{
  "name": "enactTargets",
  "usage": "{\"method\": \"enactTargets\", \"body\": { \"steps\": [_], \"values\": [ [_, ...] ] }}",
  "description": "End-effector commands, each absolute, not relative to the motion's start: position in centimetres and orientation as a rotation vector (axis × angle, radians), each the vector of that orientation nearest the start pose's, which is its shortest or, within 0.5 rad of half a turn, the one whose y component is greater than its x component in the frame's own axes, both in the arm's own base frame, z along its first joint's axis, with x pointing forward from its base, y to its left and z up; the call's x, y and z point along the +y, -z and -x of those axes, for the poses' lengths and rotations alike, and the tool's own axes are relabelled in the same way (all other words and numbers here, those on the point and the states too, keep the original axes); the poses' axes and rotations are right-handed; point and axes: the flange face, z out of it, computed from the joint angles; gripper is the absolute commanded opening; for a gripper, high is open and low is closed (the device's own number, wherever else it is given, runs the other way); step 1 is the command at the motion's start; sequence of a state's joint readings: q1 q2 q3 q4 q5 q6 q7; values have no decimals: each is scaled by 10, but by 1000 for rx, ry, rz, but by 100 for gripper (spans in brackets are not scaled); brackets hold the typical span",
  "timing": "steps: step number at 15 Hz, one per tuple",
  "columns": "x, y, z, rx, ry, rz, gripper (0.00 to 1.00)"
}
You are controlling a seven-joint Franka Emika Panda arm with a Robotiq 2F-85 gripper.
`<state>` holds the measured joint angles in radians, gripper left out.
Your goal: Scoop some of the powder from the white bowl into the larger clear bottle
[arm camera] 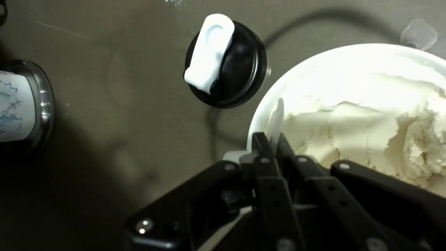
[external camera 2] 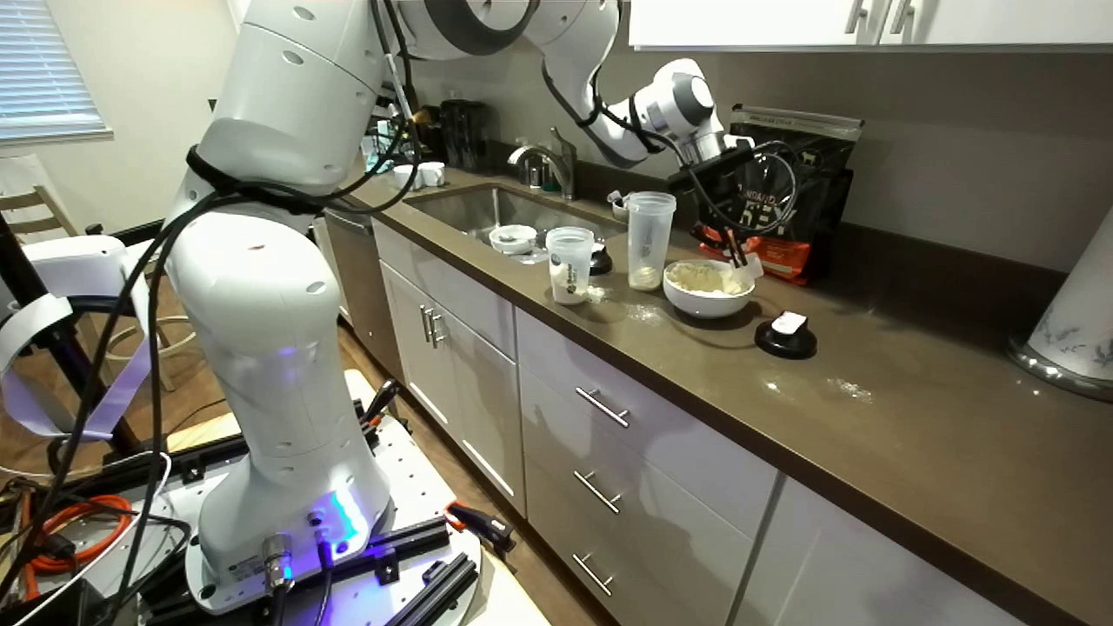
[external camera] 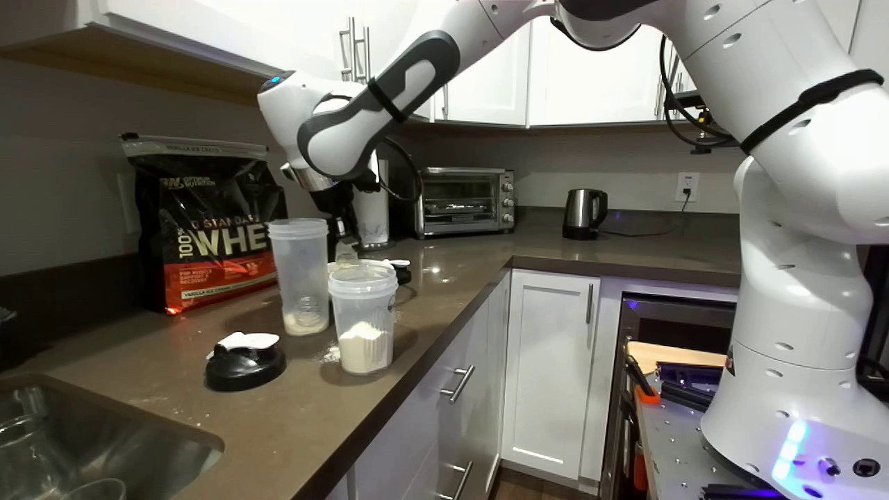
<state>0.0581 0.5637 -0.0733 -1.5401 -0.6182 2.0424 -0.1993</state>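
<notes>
The gripper [arm camera: 271, 138] pinches a scoop [arm camera: 277, 116] at the rim of the bowl [external camera 2: 706, 305]; powder [arm camera: 348, 129] lies inside it and, shallow, in the bottle [external camera 2: 650, 235] just beside

The black bag [external camera: 208, 226] reads "VANILLA ICE CREAM" twice, "OPTIMUM NUTRITION", "100% WHE" and "FOR MUSCLE SUPPORT & RECOVERY". Print on the shorter tub [external camera 2: 569, 268] is illegible.

Wrist view dim, bowl [arm camera: 376, 55] overexposed; soft shadows on counter [arm camera: 146, 69].
</notes>
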Motion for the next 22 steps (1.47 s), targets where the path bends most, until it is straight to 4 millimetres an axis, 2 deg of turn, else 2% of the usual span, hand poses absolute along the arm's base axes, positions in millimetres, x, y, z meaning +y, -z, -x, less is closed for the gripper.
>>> {"method": "enactTargets", "body": {
  "steps": [1,9,14,22],
  "values": [
    [-35,-329,-692,609,118,-2476,2],
    [-37,-313,-688,631,49,-2433,2],
    [-39,-304,-683,641,65,-2420,2],
    [-38,-302,-681,642,82,-2432,2]
  ]
}}
